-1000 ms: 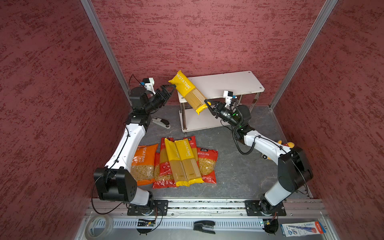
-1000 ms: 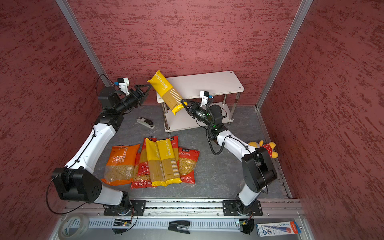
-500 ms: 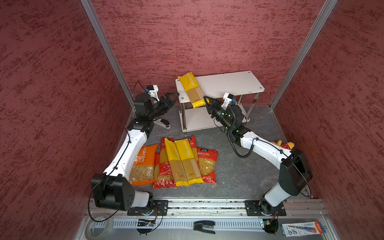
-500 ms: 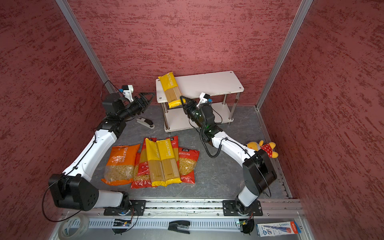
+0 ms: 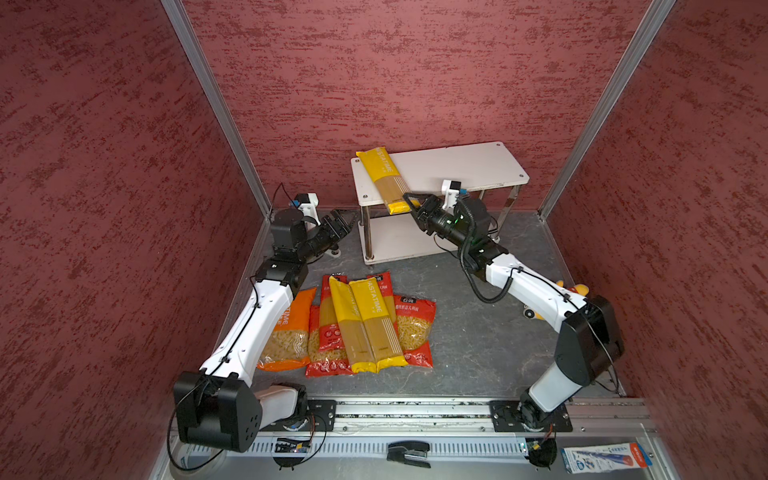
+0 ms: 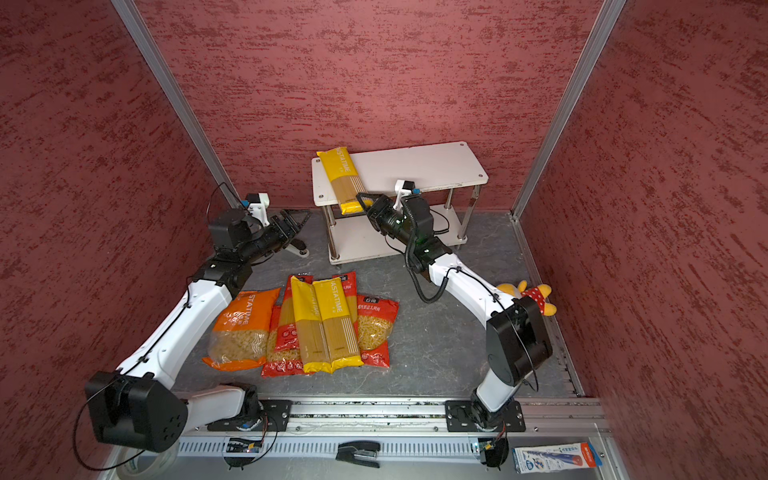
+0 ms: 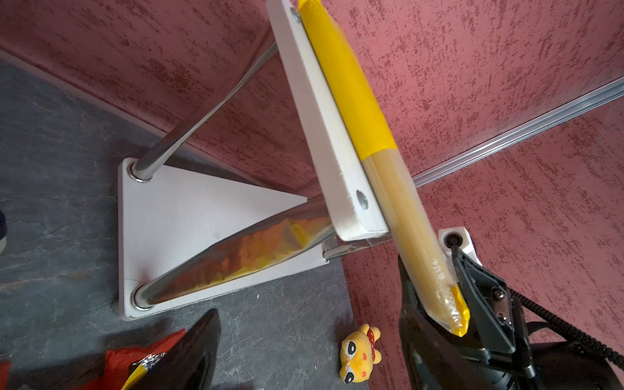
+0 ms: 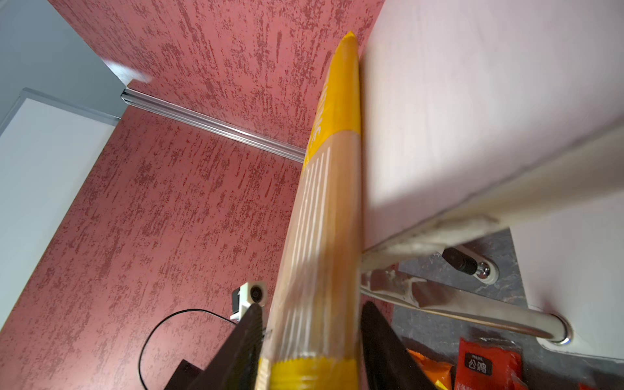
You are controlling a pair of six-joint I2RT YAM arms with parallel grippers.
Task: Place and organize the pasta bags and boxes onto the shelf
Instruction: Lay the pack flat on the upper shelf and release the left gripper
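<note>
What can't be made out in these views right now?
Red packs under the two yellow floor packs: their number is hidden, both top views.
Shelf's lower board: its back is covered by the top board, both top views.
Shelved yellow pack: overhanging end cut off by the right wrist view's edge.

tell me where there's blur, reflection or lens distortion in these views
both top views: sharp and evenly lit, though the wall rails splay outward from the wide lens; left wrist view: the chrome post mirrors orange and yellow colours; right wrist view: the yellow spaghetti pack, the shelf edge and the right gripper's fingers all look soft, too close to focus
</note>
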